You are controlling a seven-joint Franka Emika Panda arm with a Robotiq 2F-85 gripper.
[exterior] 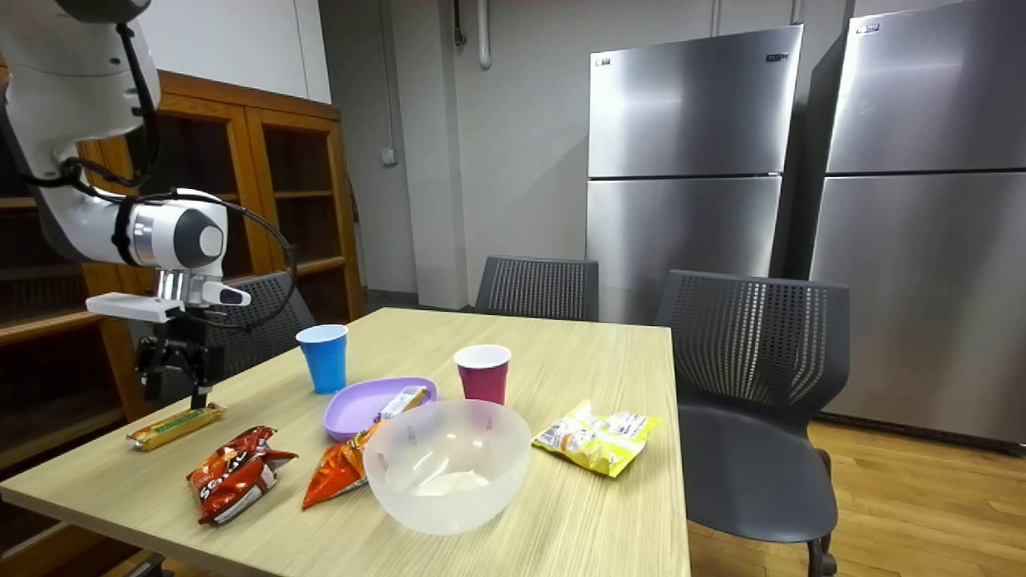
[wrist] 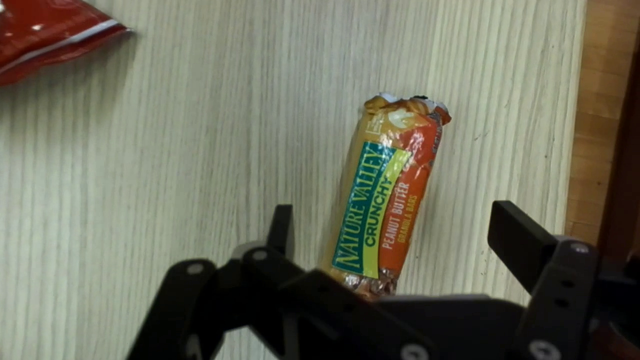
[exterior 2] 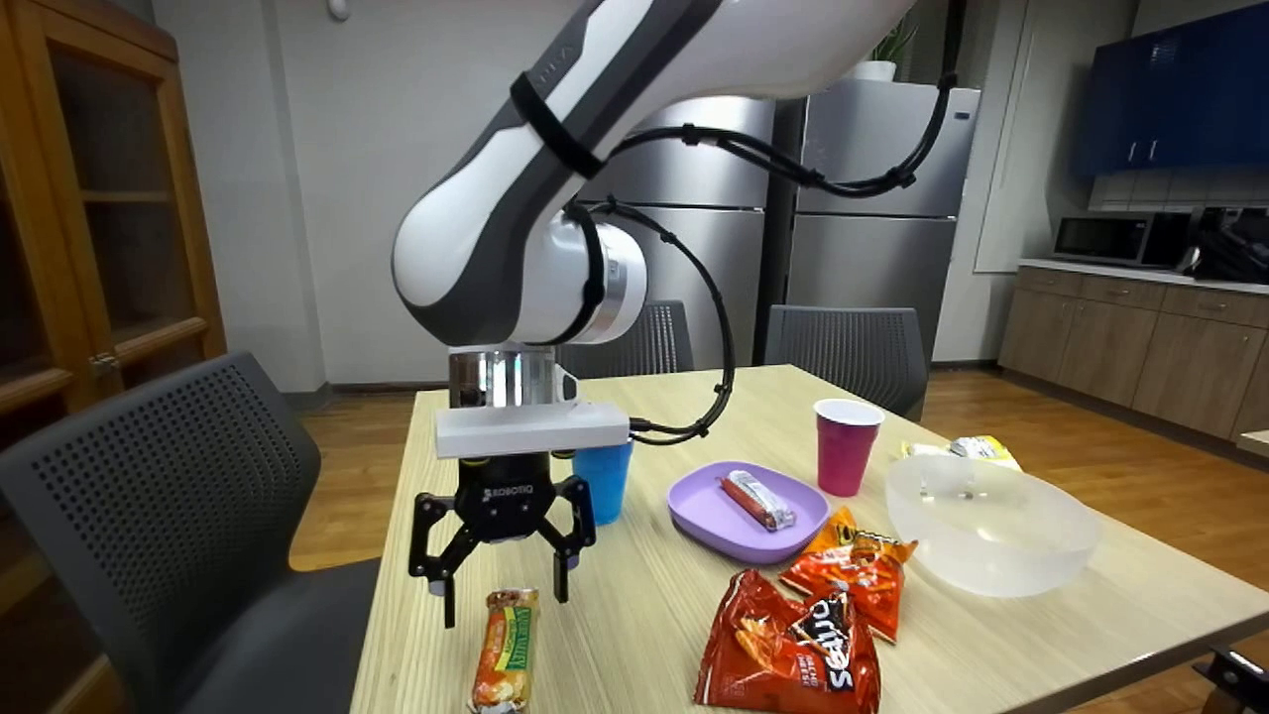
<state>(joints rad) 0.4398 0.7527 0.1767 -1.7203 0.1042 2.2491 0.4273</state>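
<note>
Yellow bar [wrist: 382, 200]: lying flat on the table [wrist: 225, 125], at a slant, between my fingers [wrist: 281, 230] in the wrist view; its near end is partly hidden by me.
Gripper [exterior 2: 506, 610]: spread wide with nothing held, hovering near the bar; exactly how much height is left I cannot tell.
Fingers: roughly centred, it seems. The one farther from the table edge [wrist: 571, 130] looks slightly closer to the bar, so if I closed from here it could strike first and shove the bar sideways.
Slant: meeting a skewed bar, my fingers might twist it and end up pinching only a corner.
Wrapper [wrist: 400, 135]: glossy, crumpled at the ends; a hold taken near an end could well slip.
Table edge: near the bar, floor [wrist: 597, 130] beyond; a hard sideways push risks sending it over.
Table: coming down too far would jam my fingers against it.
Red bag [wrist: 45, 42]: well apart from the bar; only a broad sweep would catch it.
</note>
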